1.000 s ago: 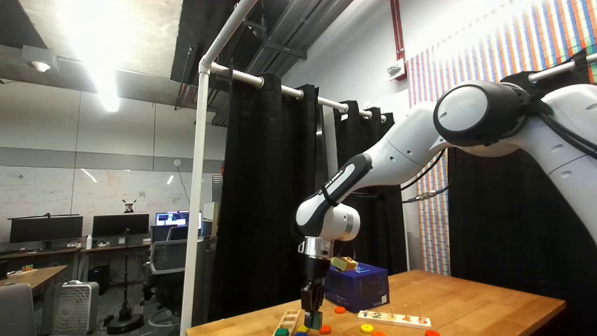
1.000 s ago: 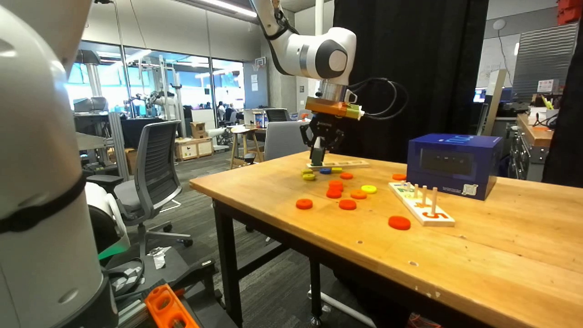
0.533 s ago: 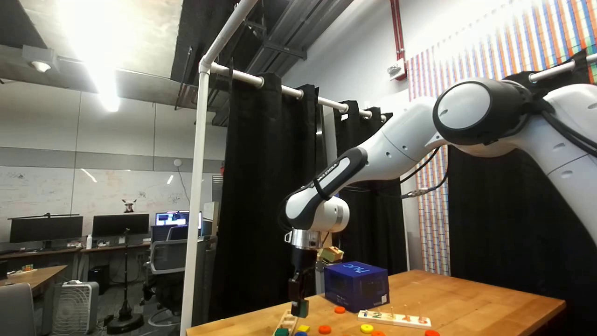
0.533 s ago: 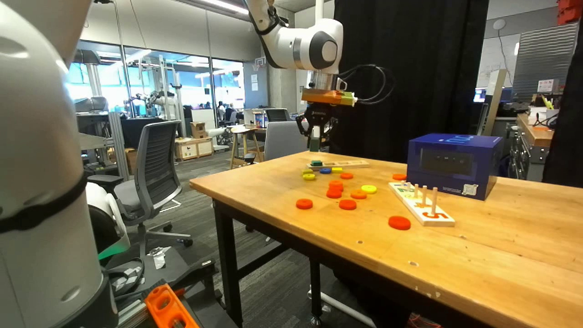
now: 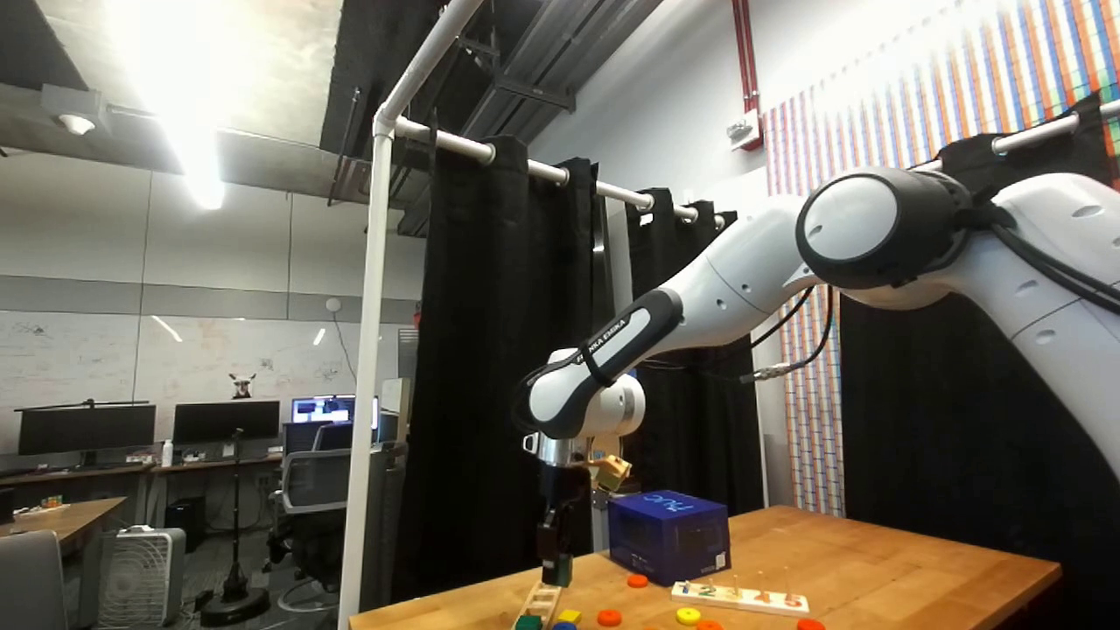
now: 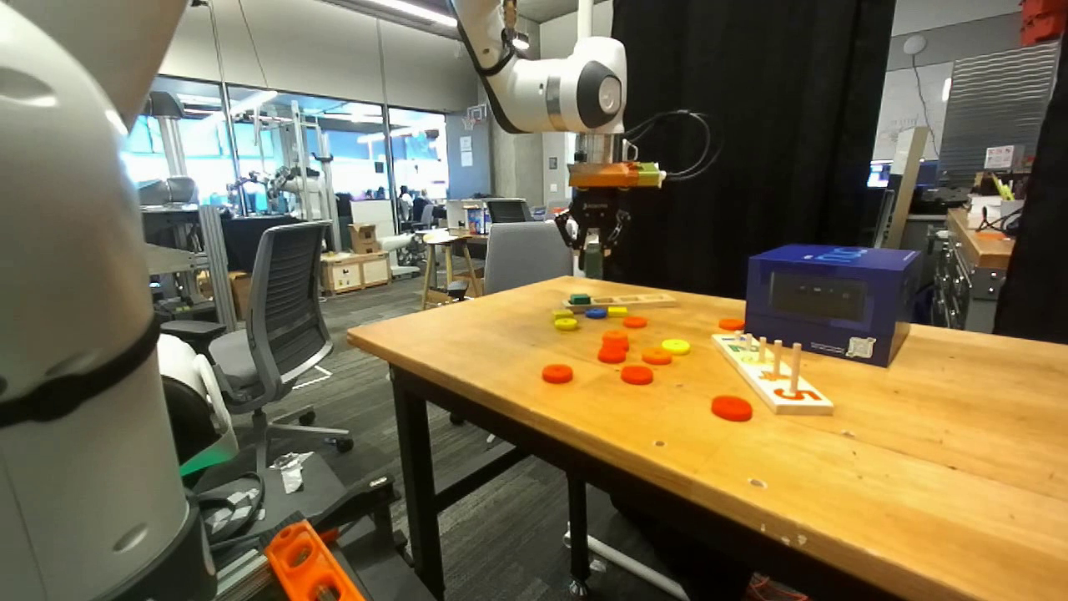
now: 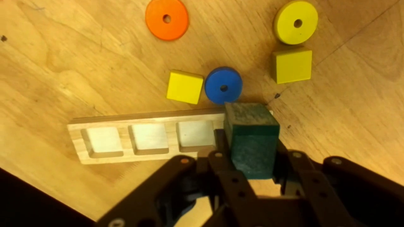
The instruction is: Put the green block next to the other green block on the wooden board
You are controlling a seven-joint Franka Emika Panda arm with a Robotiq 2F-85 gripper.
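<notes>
My gripper [image 7: 247,142] is shut on a green block [image 7: 254,153], with a finger on each side of it. In both exterior views the gripper [image 5: 556,564] [image 6: 593,255] holds this block [image 5: 564,573] [image 6: 593,265] upright in the air, above a narrow slotted wooden tray [image 7: 172,134] [image 6: 642,300]. The other green block [image 6: 579,299] sits in the tray's end slot; it also shows at the bottom of an exterior view [image 5: 528,622]. In the wrist view it is hidden behind the held block. The tray is the wooden board [image 6: 918,467], and lies on the broad tabletop.
A blue disc [image 7: 223,85], a yellow block [image 7: 185,87], another yellow block [image 7: 293,65] and a yellow disc [image 7: 296,22] lie beside the tray. Several orange discs [image 6: 637,375] are scattered about. A numbered peg board [image 6: 772,380] stands by a dark blue box [image 6: 830,300].
My gripper rose off the tray area with the green block, uncovering the other green block in an exterior view. In the last half second it shifted sideways along the tray.
</notes>
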